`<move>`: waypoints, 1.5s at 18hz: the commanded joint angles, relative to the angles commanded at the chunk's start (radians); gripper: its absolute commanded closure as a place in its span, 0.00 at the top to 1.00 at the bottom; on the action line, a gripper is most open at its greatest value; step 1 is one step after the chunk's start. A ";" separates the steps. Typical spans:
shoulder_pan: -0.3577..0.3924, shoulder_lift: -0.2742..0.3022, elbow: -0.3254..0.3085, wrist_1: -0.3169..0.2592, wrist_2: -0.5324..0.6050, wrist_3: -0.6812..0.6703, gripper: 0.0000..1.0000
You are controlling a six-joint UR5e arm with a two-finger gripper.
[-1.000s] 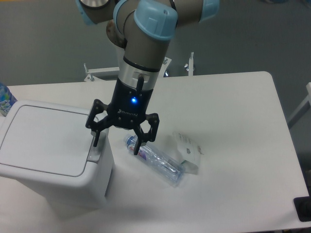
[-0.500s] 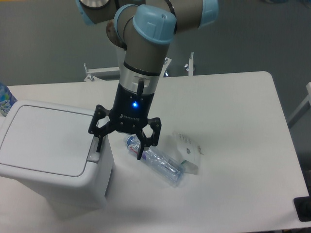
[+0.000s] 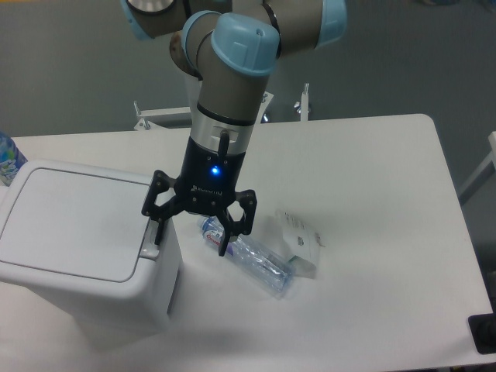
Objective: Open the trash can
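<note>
The trash can (image 3: 74, 248) is a large white boxy bin at the left of the table, its flat lid (image 3: 70, 221) lying shut. A grey push-button latch (image 3: 150, 249) sits at the lid's right edge. My gripper (image 3: 191, 240) hangs open at the bin's right side, fingers pointing down. The left fingertip (image 3: 156, 238) stands on or just above the latch; whether it touches I cannot tell. The right fingertip (image 3: 224, 249) is over the table beside the bin.
A crushed clear plastic bottle (image 3: 246, 256) lies on the white table (image 3: 372, 201) just right of the gripper, with a crumpled white packet (image 3: 301, 242) next to it. A blue-labelled bottle (image 3: 8, 159) shows at the far left edge. A dark object (image 3: 483, 335) sits at the bottom right corner.
The gripper has come down a little over the second, bringing its left fingertip lower onto the latch area. The lid has not moved.
</note>
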 joint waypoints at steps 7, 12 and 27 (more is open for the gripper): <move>0.000 -0.002 0.000 0.000 0.002 0.000 1.00; 0.000 -0.005 0.000 0.002 0.000 0.000 1.00; 0.086 -0.008 0.031 0.003 0.002 0.012 1.00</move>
